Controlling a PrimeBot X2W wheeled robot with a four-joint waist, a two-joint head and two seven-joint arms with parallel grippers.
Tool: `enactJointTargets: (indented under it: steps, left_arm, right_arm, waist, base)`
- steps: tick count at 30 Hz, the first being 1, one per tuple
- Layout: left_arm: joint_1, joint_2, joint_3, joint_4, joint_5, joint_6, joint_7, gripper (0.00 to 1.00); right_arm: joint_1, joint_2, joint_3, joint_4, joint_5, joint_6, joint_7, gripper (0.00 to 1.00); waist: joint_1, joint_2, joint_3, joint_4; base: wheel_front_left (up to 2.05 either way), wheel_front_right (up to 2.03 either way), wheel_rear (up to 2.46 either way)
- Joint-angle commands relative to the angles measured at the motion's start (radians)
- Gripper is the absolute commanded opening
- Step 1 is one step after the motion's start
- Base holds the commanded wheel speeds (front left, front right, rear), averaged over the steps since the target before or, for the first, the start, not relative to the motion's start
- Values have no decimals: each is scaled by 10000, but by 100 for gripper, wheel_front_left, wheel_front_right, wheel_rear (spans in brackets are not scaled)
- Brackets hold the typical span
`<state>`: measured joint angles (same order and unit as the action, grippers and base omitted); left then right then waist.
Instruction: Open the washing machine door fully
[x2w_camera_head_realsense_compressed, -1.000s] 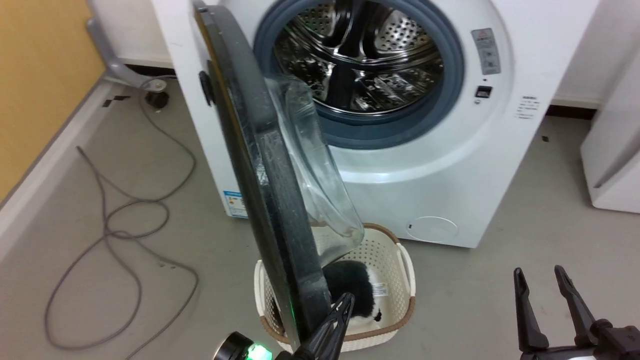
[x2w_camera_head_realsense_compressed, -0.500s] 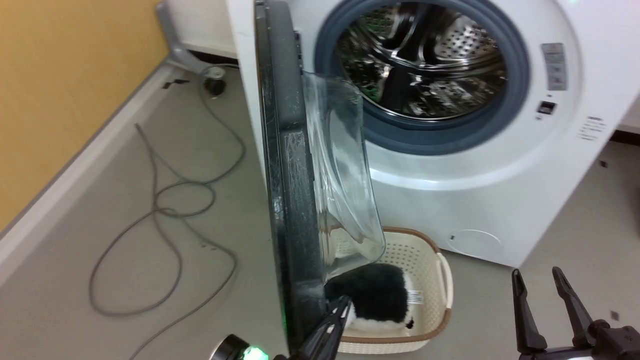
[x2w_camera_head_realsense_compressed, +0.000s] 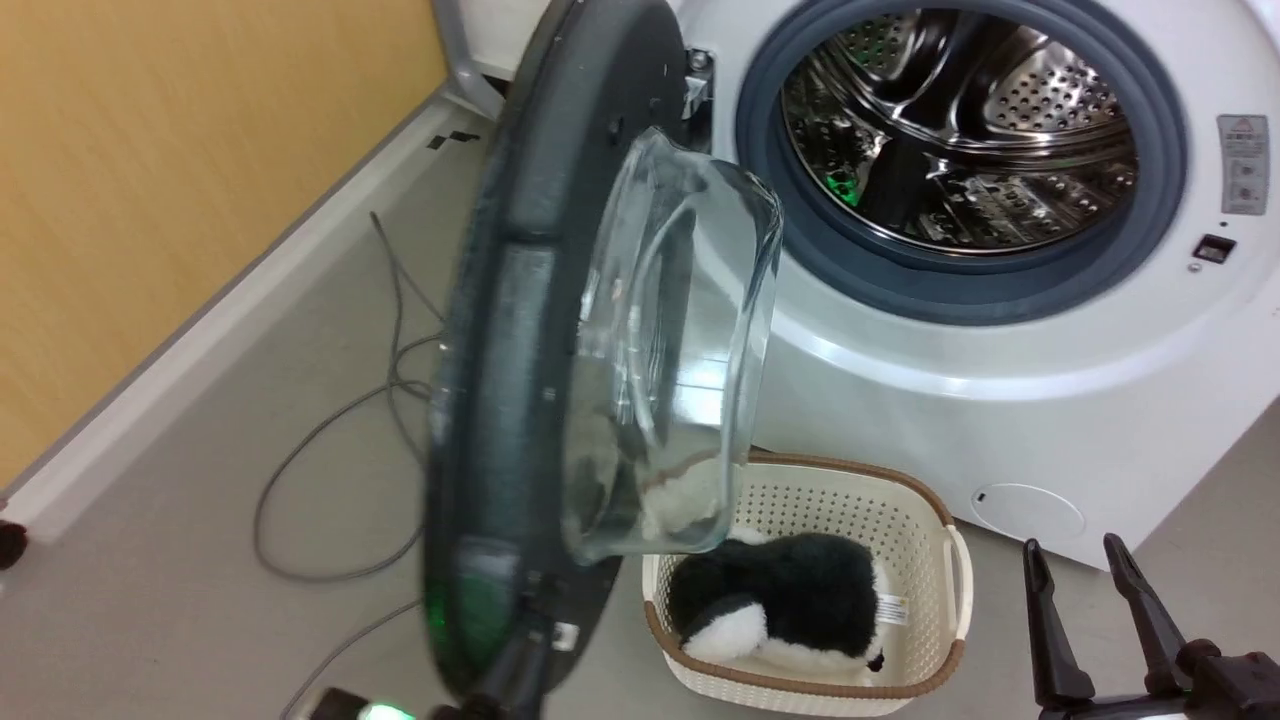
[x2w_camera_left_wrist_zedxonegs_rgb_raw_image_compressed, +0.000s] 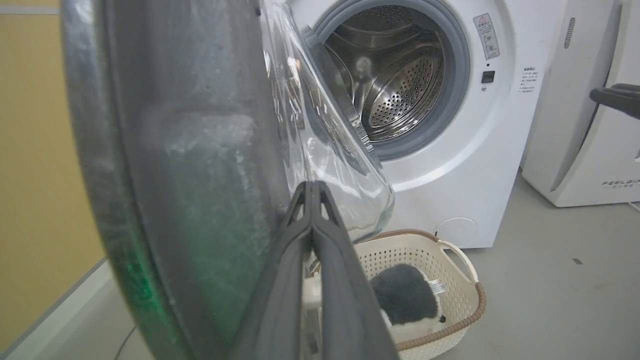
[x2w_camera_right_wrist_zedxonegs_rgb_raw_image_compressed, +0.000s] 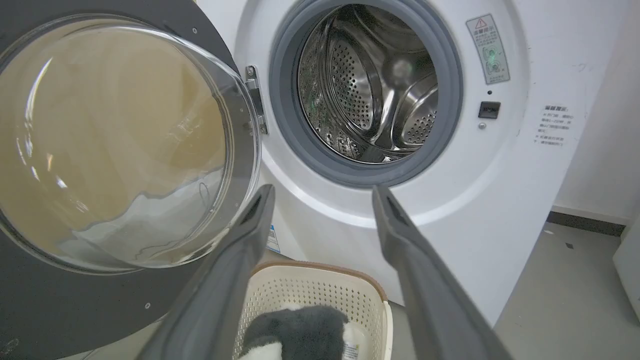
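Left gripper (x2w_camera_left_wrist_zedxonegs_rgb_raw_image_compressed: 312, 190) has its 2 fingers pinched together on nothing, tips against the inside of the washing machine door (x2w_camera_head_realsense_compressed: 505, 330). The door hangs off its left hinge, roughly half open. Looks like mid-push to me, and next it needs a wider sweep left. Right gripper (x2w_camera_head_realsense_compressed: 1085, 565) gapes, empty.

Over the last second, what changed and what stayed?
The washing machine door swung wider open, away from the drum mouth, with the shut left gripper against it; the head camera also turned. The right gripper stayed open and idle; the basket kept its place.
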<state>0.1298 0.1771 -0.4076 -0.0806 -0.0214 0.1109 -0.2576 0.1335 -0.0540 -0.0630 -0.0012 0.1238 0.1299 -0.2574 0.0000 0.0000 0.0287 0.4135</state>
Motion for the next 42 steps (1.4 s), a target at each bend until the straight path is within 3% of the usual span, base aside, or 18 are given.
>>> enactJointTargets:
  steps: [1,9,18,26,42]
  left_arm:
    - [39,110,201,-36,-68,113,-42,0]
    - [-400,614,1756,247,-476,643,-42,0]
    - [-810,1022,3799,770,-1337,925,-42,0]
    - [-1665,1012,5104,1410,-1729,889,-42,0]
    - [-3539,969,7225,3601,-2224,252,-42,0]
  right_arm:
    - [-49,38,2,19,-17,8,-44,100]
    - [-257,38,143,37,-101,8,-44,100]
    - [-445,38,-36,-15,-236,8,-44,100]
    - [-859,38,-77,-91,-512,8,-44,100]
    - [-1444,38,-91,-122,-855,8,-44,100]
  waist:
    - [0,0,23,45]
    - [0,0,218,-108]
    - [0,0,718,-524]
    - [0,0,1353,-793]
    - [0,0,2237,-1384]
  base:
    - [0,0,0]
    - [0,0,0]
    - [0,0,0]
    - [0,0,0]
    - [0,0,0]
